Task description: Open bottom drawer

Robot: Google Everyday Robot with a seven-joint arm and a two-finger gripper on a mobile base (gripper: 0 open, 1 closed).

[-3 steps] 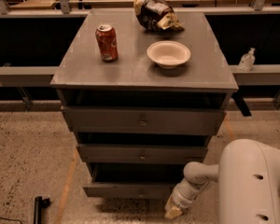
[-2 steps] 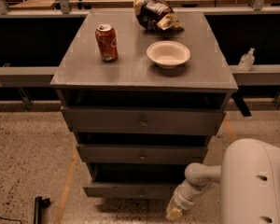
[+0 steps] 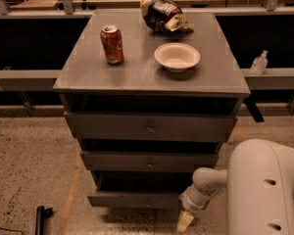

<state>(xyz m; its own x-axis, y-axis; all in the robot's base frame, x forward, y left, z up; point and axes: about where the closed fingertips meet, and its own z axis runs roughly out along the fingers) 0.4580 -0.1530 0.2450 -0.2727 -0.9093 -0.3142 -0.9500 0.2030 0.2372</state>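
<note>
Camera view: bottom drawer (image 3: 137,199) is the lowest of three grey fronts on the cabinet, low in the scene just above the floor. A dark gap runs above its front, so it looks pulled out a little, but from this steep angle I can't be sure. Its knob is too dim to make out. The gripper (image 3: 185,222) is at the near right, just off the drawer front's right end and close to the floor, with its pale tip pointing down. It isn't on the knob. The gripper is open; can't tell whether it touches the drawer front. The white arm (image 3: 264,190) fills the near-right corner, its wrist reaching left toward the drawer. Above sit the middle drawer (image 3: 149,161) and top drawer (image 3: 149,127), each with a small centre knob and a dark gap over it. On the cabinet top (image 3: 88,75): a red soda can (image 3: 111,44) upright at the left, a white bowl (image 3: 177,57) right of centre, and a crumpled chip bag (image 3: 162,10) at the far edge, all apart from each other. A small clear bottle (image 3: 258,62) stands on the ledge (image 3: 24,77) to the right, behind the cabinet. A black object (image 3: 40,217) lies on the speckled floor (image 3: 29,160) at the near left.
</note>
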